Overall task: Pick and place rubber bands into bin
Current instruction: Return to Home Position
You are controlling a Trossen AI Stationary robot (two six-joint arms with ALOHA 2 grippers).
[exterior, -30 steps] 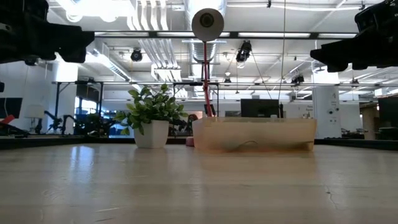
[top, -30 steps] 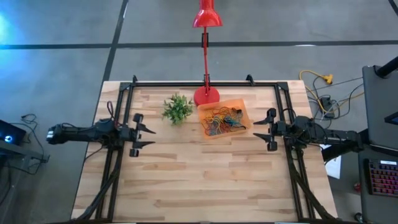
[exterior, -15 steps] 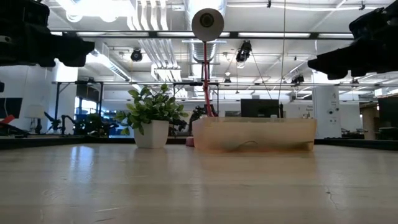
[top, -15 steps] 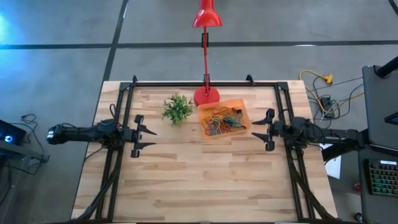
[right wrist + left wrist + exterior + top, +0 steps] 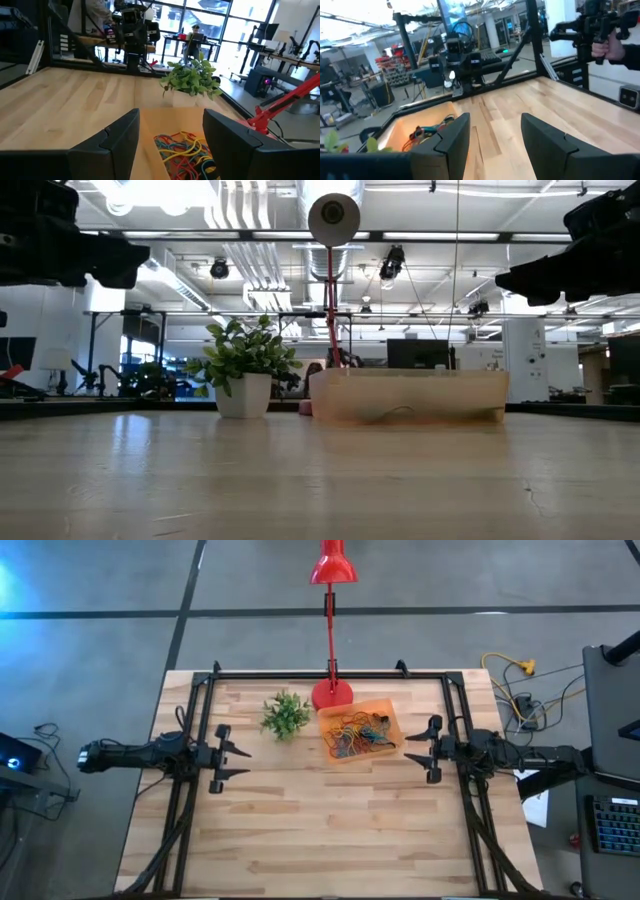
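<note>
I have both arms hanging level above the table [image 5: 320, 830] with nothing in hand, which fits a run at its resting pose rather than mid-pick. The bin [image 5: 400, 398] is my reference. The rubber bands [image 5: 358, 735] lie heaped inside it in a mixed tangle, and I can find none loose on the wood around it, so I judge the sorting done. The right gripper [image 5: 410, 748] hovers near the bin, on the side away from the plant [image 5: 285, 715]. Its fingers are spread apart and empty and aim at the bin, so its wrist camera looks out across the table with the bands low in its view. The left gripper [image 5: 245, 761] is well apart from the bin, out beyond the plant. It is likewise splayed wide and clasps nothing, and bare wood shows between its fingers. I would keep both raised like this: the low camera shows them well above the bin's wall, so no finger can clip the rim or nudge the light tray. The lamp base [image 5: 332, 694] sits just beside the bin's far corner, clear of both arms.
</note>
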